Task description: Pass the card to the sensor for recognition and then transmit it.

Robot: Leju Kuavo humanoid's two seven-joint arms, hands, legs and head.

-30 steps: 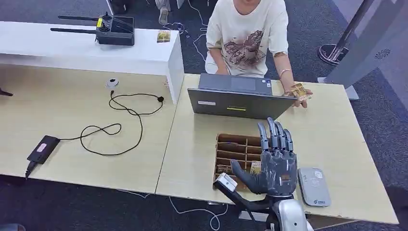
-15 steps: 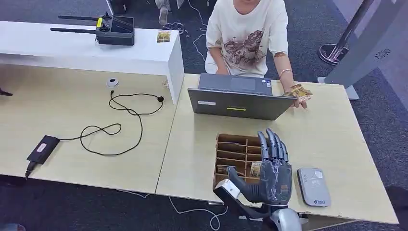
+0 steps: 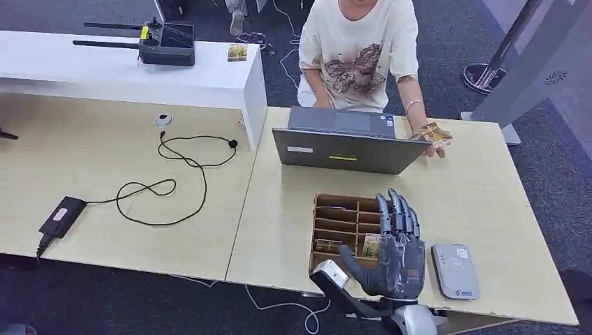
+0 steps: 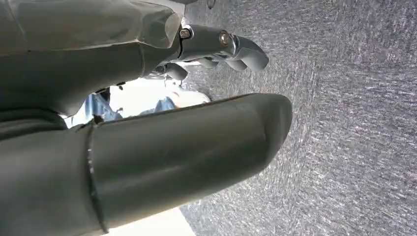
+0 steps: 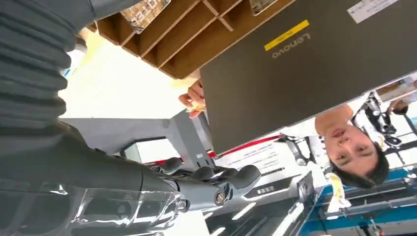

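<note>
While the right hand (image 3: 394,248) hovers over the wooden organizer (image 3: 342,216) with fingers (image 3: 396,209) spread and empty, the card (image 3: 371,245) stands in a near slot — a clumsy reach could miss it or nudge the sensor (image 3: 455,271) beside.

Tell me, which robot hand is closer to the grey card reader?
The right hand, open over the wooden tray, just beside the card reader. The left hand hangs down over carpet, away from the table.

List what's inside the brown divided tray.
In the divided tray, two cards show in the slots nearest the robot, one beside the other. The right hand covers the tray's right side, contents unseen.
</note>
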